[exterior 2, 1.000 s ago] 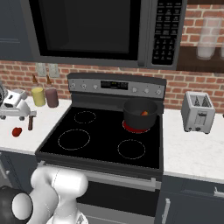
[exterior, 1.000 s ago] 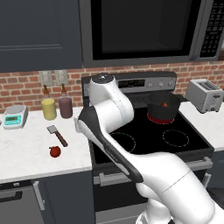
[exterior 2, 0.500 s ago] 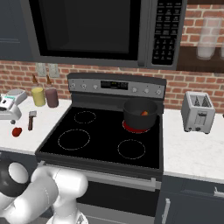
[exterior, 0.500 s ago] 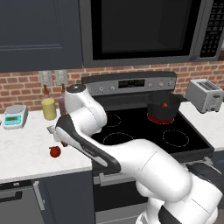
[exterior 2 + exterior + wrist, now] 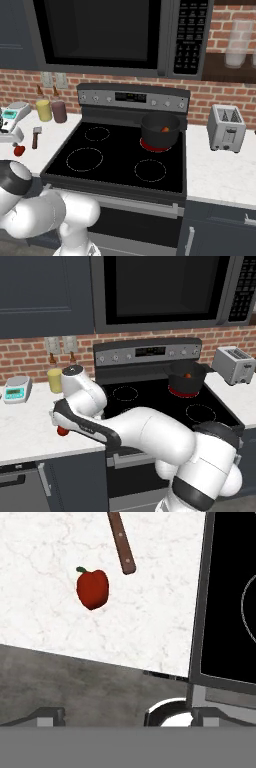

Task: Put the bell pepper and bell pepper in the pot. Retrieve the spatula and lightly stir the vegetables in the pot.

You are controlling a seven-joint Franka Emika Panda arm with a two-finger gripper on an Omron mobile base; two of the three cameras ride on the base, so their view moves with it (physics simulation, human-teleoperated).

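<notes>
Pepper, the red one (image 5: 92,588), lies on the white counter (image 5: 45,617) in the upper left of the hand view, its green stem pointing up and to the left. Just to its upper right runs the spatula (image 5: 121,543), of which the brown handle shows, its long axis slanting from the top edge down and right. In the right base view the spatula (image 5: 36,137) sits at the left edge beside the stove (image 5: 115,160). The dark pot (image 5: 160,130) stands on the rear right burner with the other pepper (image 5: 165,129) inside. The gripper is open and holds nothing.
</notes>
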